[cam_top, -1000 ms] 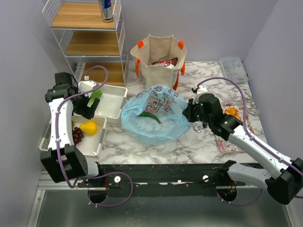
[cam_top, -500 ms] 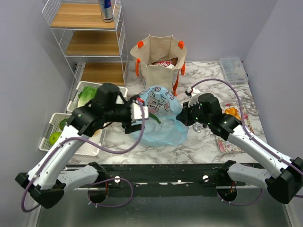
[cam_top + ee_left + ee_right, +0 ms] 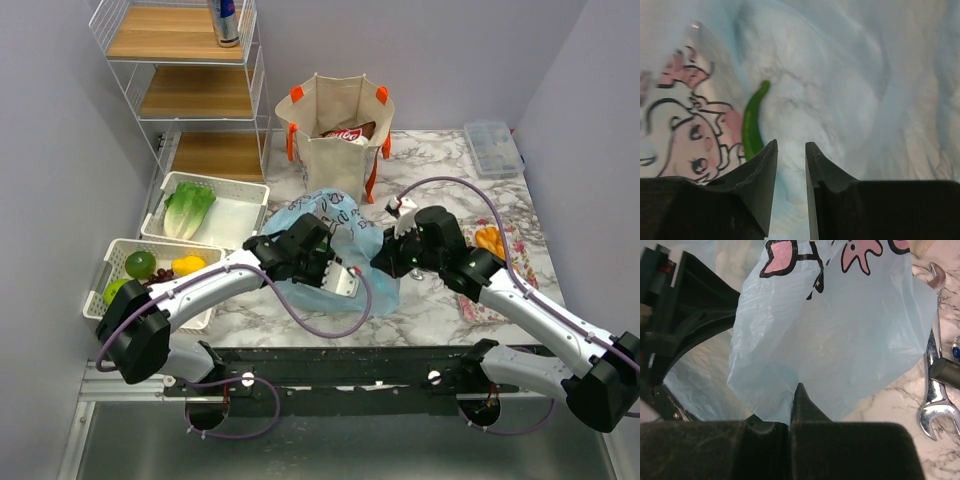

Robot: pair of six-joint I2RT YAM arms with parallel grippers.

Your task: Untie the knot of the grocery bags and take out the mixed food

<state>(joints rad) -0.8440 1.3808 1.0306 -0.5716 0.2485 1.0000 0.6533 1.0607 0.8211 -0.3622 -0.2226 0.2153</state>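
a silver wrench (image 3: pixel 936 330) lies on the marble bench (image 3: pixel 440 310) right of the right gripper (image 3: pixel 794 390), which is clamped on a fold of the thin light-blue cartoon-print plastic bag (image 3: pixel 840 340). the left gripper (image 3: pixel 791 145), a second ago over the white wire baskets (image 3: pixel 245 190), now sits inside the bag, narrowed to a slim empty gap. a curved green chili pepper (image 3: pixel 754 125) lies just left of its tips, long axis pointing away.

The left tool (image 3: pixel 791 150) pointed into the light-blue plastic bag (image 3: pixel 855 70), its dark fingers (image 3: pixel 755 195) a narrow gap apart with nothing visibly between them. A slim, curved green chili pepper (image 3: pixel 753 125) lay just beyond the left finger, beside the bag's cartoon print (image 3: pixel 687 135).
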